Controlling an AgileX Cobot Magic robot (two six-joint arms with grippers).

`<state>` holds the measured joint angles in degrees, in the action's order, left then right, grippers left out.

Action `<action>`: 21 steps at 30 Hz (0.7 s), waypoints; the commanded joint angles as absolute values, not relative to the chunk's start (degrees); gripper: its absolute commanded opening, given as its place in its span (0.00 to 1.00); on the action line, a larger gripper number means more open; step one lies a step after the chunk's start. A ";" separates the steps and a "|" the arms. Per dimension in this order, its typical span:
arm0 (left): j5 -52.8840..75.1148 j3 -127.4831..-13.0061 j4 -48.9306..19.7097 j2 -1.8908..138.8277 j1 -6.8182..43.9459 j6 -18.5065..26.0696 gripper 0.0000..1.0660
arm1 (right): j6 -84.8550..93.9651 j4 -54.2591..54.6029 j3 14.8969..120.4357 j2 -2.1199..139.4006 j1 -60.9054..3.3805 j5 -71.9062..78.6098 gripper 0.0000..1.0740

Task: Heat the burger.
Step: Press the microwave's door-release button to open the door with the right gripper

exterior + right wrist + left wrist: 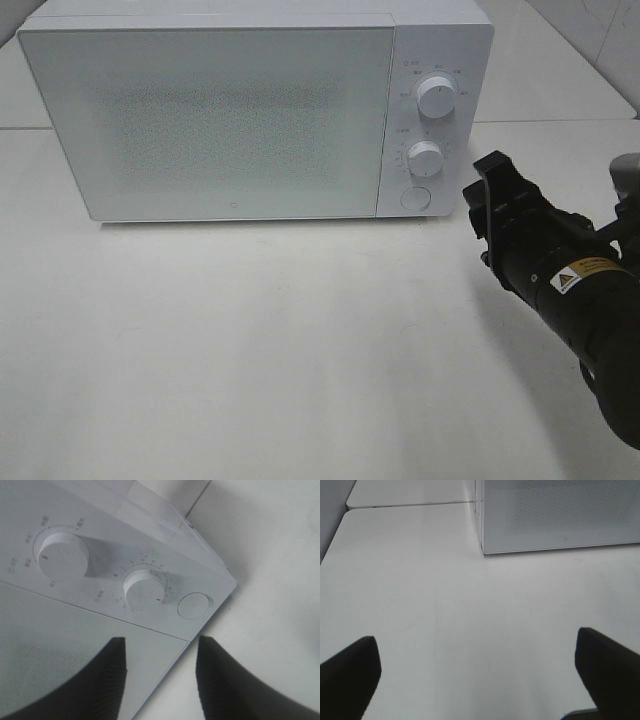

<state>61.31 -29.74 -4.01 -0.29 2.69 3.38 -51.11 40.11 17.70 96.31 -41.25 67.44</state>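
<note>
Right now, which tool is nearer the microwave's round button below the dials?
Right. The right tool hovers just beside the round button, at the control panel's lower corner, jaws apart and empty. The left tool is far off over the table, facing the microwave's opposite front corner.

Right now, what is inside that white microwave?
The microwave is shut, and its speckled door shows only a grey blur. No burger appears in any view, so whether it sits inside cannot be told.
</note>
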 commanded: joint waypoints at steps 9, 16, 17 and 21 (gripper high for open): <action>61.19 -29.56 -4.47 -1.20 2.58 3.55 0.92 | -77.81 40.45 18.22 96.03 -41.54 67.44 0.08; 61.19 -29.56 -4.47 -1.20 2.58 3.55 0.92 | -78.21 42.11 18.22 96.03 -41.54 67.32 0.00; 61.19 -29.56 -4.47 -1.20 2.58 3.55 0.92 | -78.21 42.40 18.22 96.09 -41.54 66.86 0.00; 61.19 -29.56 -4.47 -1.20 2.58 3.55 0.92 | -78.21 43.26 18.45 97.12 -41.54 66.46 0.00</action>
<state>61.31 -29.74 -4.01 -0.29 2.69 3.38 -77.92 43.03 18.16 97.17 -41.25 66.92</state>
